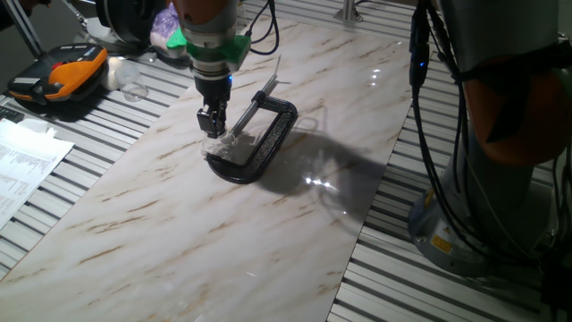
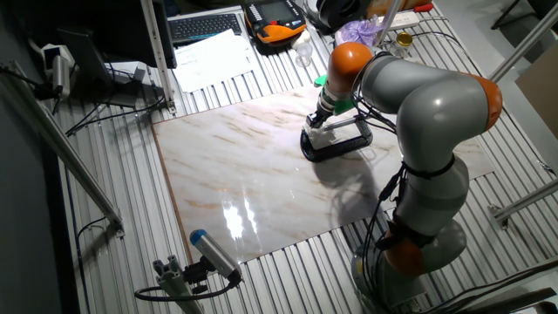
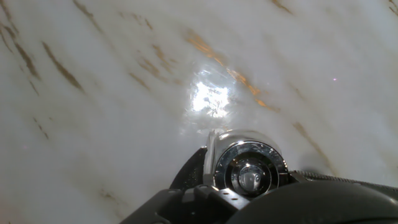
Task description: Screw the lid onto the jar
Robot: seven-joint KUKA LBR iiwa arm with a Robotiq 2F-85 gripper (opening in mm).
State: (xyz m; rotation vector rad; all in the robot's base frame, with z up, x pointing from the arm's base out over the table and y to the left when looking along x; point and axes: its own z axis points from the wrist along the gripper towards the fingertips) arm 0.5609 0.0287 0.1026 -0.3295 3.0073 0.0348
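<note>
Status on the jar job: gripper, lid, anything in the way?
Gripper down over the jar, jaw state unclear. Lid shows at the fingertips, on the jar. Black C-clamp holds the jar, close around it.

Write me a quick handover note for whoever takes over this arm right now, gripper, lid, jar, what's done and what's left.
Gripper: lowered over the jar; open or shut cannot be told.
Jar: held in the black C-clamp on the marble table.
Lid: seen close below the hand camera, apparently at the jar's mouth; whether its threads have caught is not visible.
Left: confirm seating, finish screwing, release, retract.
</note>
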